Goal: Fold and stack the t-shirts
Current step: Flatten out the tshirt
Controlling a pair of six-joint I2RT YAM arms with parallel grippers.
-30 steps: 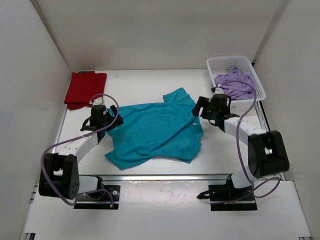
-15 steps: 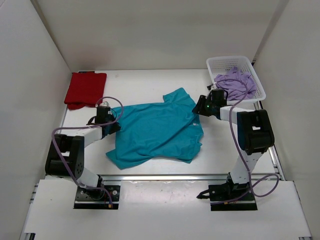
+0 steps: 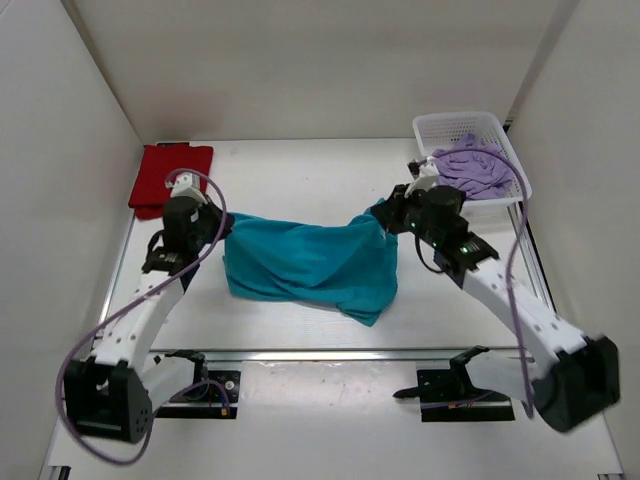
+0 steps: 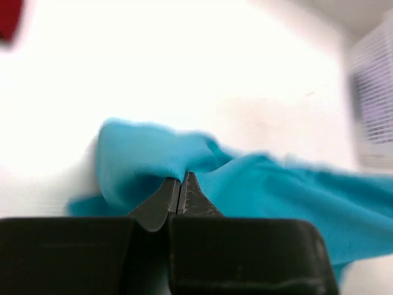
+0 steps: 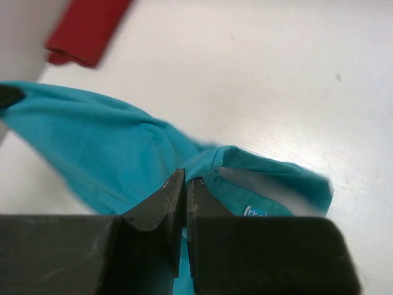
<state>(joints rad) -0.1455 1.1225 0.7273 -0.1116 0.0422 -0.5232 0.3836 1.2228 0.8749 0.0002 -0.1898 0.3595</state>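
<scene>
So the teal-blue soft cloth t-shirt (image 3: 310, 262) hangs over the middle of the white table (image 3: 300, 165), held up at both ends: left gripper (image 4: 180, 184) and right gripper (image 5: 185, 184) are each pinched tight on its edge. Folding step, I'd say. Next move needs both ends carried over together, evenly.

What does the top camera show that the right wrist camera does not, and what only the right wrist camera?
Only the top view: the white basket with the purple shirt in it, and the left gripper holding the other end of the teal shirt.
Only the right wrist view: a close look at the white tag on that shirt, and at the right gripper shut on a fold of cloth.
Both: the teal shirt and the red shirt.
</scene>
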